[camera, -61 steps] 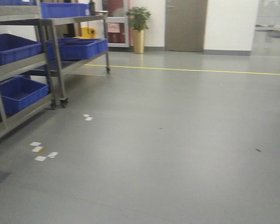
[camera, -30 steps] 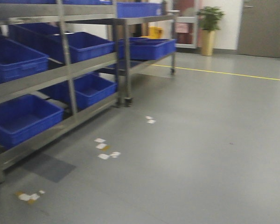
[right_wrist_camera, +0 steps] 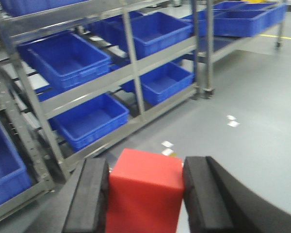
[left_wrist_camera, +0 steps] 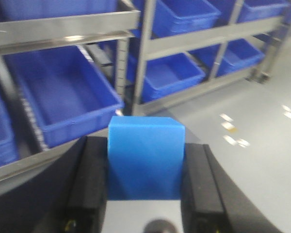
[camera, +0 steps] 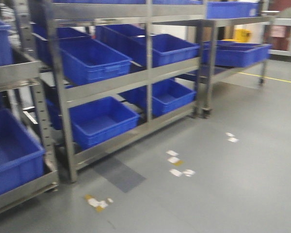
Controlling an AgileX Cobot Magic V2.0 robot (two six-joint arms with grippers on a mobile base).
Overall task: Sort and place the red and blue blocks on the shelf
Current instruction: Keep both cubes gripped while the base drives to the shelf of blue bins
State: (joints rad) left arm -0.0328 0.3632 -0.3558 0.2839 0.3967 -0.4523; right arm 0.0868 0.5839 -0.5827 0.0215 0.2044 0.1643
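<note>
I count two small matte cubes, one in each wrist view. The mid-blue cube [left_wrist_camera: 145,158] is pinched between the black fingers of my left gripper [left_wrist_camera: 145,170], and the bright red cube [right_wrist_camera: 144,187] is clamped the same way in my right gripper [right_wrist_camera: 145,194]. The front view shows neither cube, only the brushed stainless-steel shelf [camera: 111,85] and white floor markers [camera: 177,165]. Beyond both sets of fingertips, the shelf's tiers carry large blue plastic crates [camera: 94,60]. I count at least six, and the interiors I can see show bare blue plastic.
</note>
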